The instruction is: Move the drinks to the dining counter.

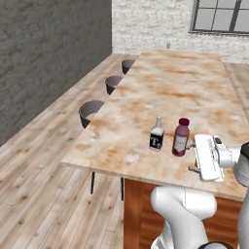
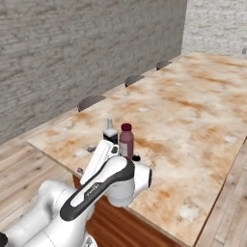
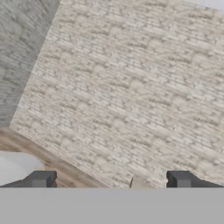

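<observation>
The claw [image 3: 111, 179] hangs with its jaws spread wide and empty, just beside the maroon bottle [image 1: 181, 137]. That bottle stands upright on the dining counter [image 1: 170, 82] near its closest edge, with the black bottle [image 1: 156, 134] just beside it. Both look set down there on purpose, already delivered.

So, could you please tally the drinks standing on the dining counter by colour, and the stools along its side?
Maroon bottle: 1
Black bottle with a clear neck: 1
Round grey stools: 3
Total: 5, with both bottles upright near the front edge of the dining counter.
</observation>
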